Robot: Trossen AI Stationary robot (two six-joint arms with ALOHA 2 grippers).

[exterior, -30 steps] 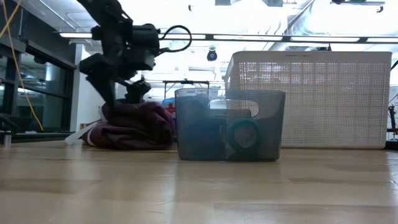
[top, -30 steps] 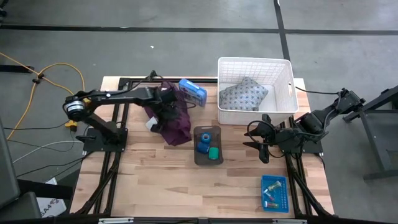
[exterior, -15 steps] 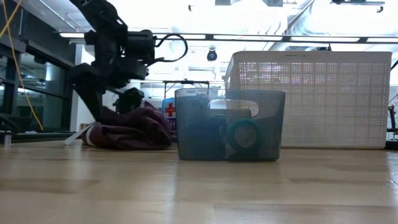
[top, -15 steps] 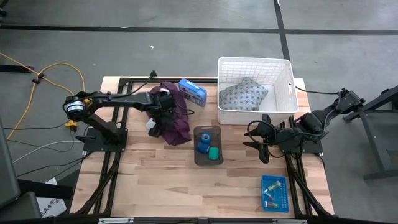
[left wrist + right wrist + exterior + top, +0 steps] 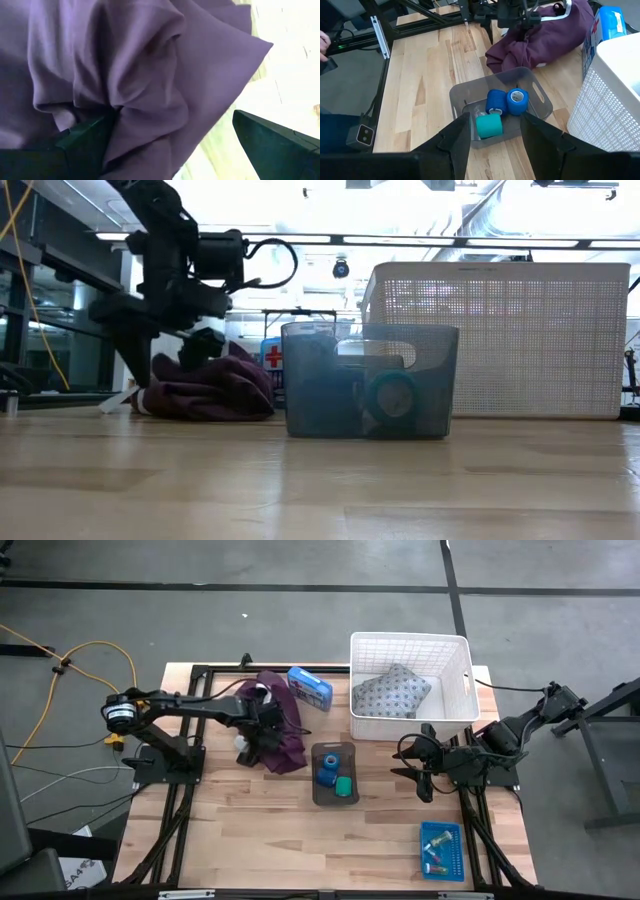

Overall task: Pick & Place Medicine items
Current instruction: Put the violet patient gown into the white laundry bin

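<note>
Landmark: grey bin (image 5: 334,774), mid-table.

View differences: the right wrist view best resolves the bin's contents, two blue rolls (image 5: 496,101) side by side and one green roll (image 5: 489,125) touching them. The low view shows them only as dim shapes through the bin wall (image 5: 370,385). The high view alone shows a blue tray (image 5: 441,849) of small pale pieces, well apart from the bin toward the table's near right corner.

Left gripper (image 5: 250,743): beside the bin, on its left, over the maroon garment (image 5: 280,730). Left wrist view shows the fingers spread, one fingertip (image 5: 90,135) pressed against cloth folds, the other clear of the cloth. Arm reaches out low from its base, gripper angled down.

Right gripper (image 5: 418,766): right of the bin, fingers apart, holding nothing, pointed at the bin.

Surface: pale wood table (image 5: 260,830). White basket (image 5: 410,680) behind the bin holds a grey patterned cloth (image 5: 392,692). Blue box (image 5: 310,688) lies just beside the garment. Grey floor around; yellow cable (image 5: 70,665) at left.
</note>
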